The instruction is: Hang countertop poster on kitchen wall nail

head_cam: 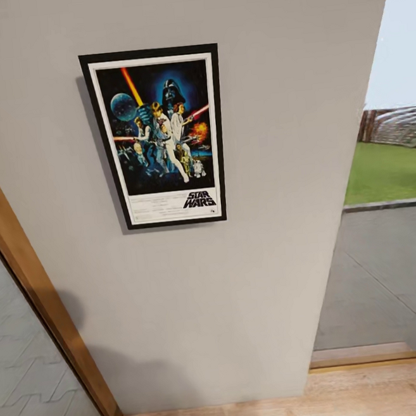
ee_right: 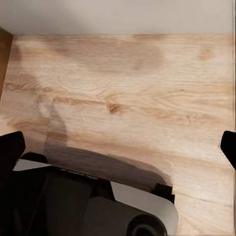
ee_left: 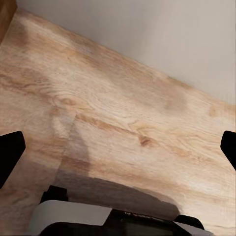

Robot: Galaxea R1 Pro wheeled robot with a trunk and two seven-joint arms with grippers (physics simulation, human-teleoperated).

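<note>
We face a plain light grey wall (head_cam: 253,280) that takes up most of the head view, with a wooden door or window frame (head_cam: 35,294) slanting up at its left and a glazed opening onto grass at its right. Below the wall runs a pale wood floor (head_cam: 266,412), which both wrist views look down on.

The poster (head_cam: 158,136) sits flat against that wall, upright, its black frame casting a thin shadow down its left side. Nothing holds it, so we judge it already hung; the nail itself is hidden behind it.

Our left gripper (ee_left: 118,147) shows as two dark fingertips at opposite edges of its wrist view, spread wide with nothing between them. Our right gripper (ee_right: 118,142) looks the same, fingers far apart and empty above the floor, with part of the robot's base below it.

What could go wrong from here, as we see it: we cannot tell how securely the frame catches on the nail, so a bump from an arm lifting near the wall, or the base brushing it while turning away, could knock the poster loose and drop it to the floor
</note>
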